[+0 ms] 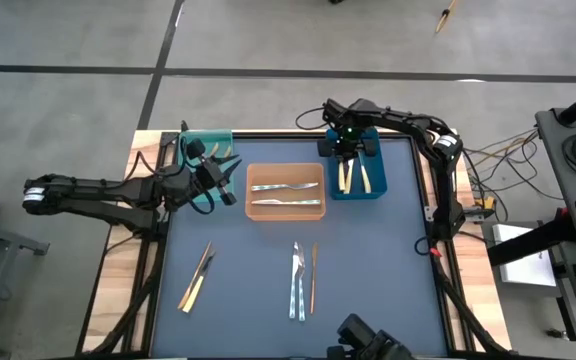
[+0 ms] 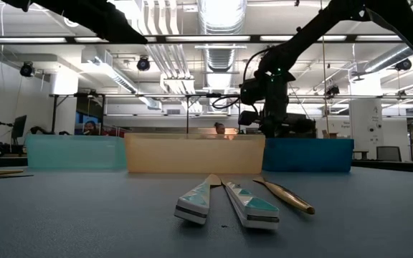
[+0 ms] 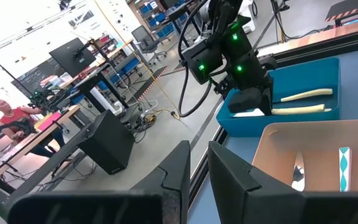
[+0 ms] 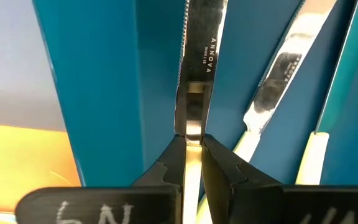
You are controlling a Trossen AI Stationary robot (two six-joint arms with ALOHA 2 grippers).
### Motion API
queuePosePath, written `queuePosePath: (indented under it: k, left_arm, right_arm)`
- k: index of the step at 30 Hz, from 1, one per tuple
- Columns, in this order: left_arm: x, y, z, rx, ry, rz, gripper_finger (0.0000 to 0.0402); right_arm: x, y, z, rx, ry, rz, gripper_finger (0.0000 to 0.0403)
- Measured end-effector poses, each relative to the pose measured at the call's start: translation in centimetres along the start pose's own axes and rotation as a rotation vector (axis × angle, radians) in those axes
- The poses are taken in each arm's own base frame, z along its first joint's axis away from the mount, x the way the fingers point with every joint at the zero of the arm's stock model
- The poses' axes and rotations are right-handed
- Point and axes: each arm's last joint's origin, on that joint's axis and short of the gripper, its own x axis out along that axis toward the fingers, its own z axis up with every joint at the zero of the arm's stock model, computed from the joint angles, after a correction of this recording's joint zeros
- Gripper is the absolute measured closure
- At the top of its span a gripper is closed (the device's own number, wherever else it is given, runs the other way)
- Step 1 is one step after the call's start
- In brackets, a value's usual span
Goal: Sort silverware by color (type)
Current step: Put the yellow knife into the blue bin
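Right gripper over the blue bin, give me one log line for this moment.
right gripper: shut on cream-handled knife | place: over blue bin | left gripper: empty, beside teal bin | table: five pieces unsorted

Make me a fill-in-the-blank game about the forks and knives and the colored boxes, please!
1. The right gripper holds a knife over the ____ box.
2. The orange box in the middle has ____ pieces of silverware in it.
3. The left gripper waits beside the ____ box.

Missing words: blue; two; teal
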Motion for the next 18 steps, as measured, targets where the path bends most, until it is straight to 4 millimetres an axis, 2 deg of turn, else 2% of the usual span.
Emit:
queuePosePath:
  k: [18]
  left_arm:
    - [0.0,0.0,0.0,0.0,0.0,0.0,0.0361]
  right_arm:
    - [0.07,0.19,-0.14,0.007,-0.025,-0.022,0.0383]
